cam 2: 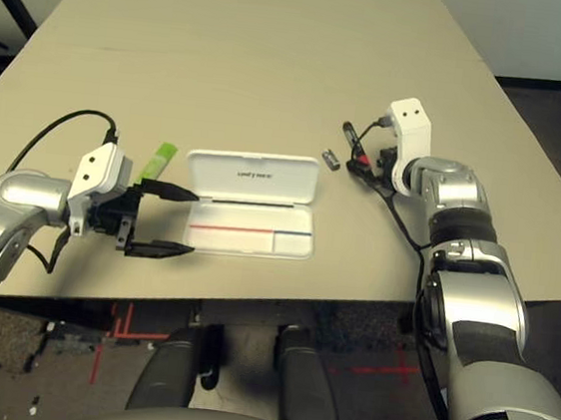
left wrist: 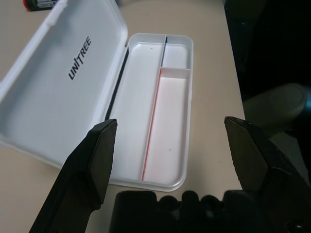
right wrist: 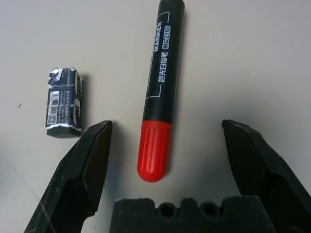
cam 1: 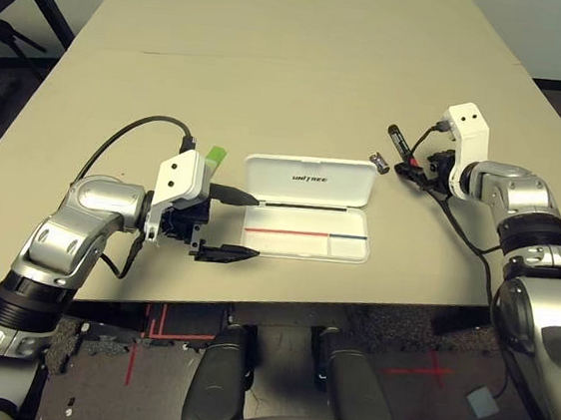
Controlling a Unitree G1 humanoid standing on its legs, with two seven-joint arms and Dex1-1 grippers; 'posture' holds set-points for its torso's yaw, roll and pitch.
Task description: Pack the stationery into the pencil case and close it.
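Note:
The pencil case (cam 1: pixel 309 181) lies open in the middle of the table, a white box whose lid reads "UNITREE" and whose tray (left wrist: pixel 172 97) is empty, with red and blue stripes. My left gripper (cam 1: pixel 242 226) is open, just left of the case and pointing at it. Behind that gripper lies the light-green stick (cam 1: pixel 213 153). To the right of the case are the marker (right wrist: pixel 159 82), black with a red end, and a tiny dark piece (right wrist: pixel 63 103). My right gripper (right wrist: pixel 166 127) is open, its fingers on either side of the marker's red end without touching it.
The beige table (cam 1: pixel 277 49) stretches far back, with a seam across it behind the case. Its front edge runs just below the case. A black cable (cam 1: pixel 128 134) loops off my left wrist. A black stand (cam 1: pixel 8 31) is beyond the table's far left corner.

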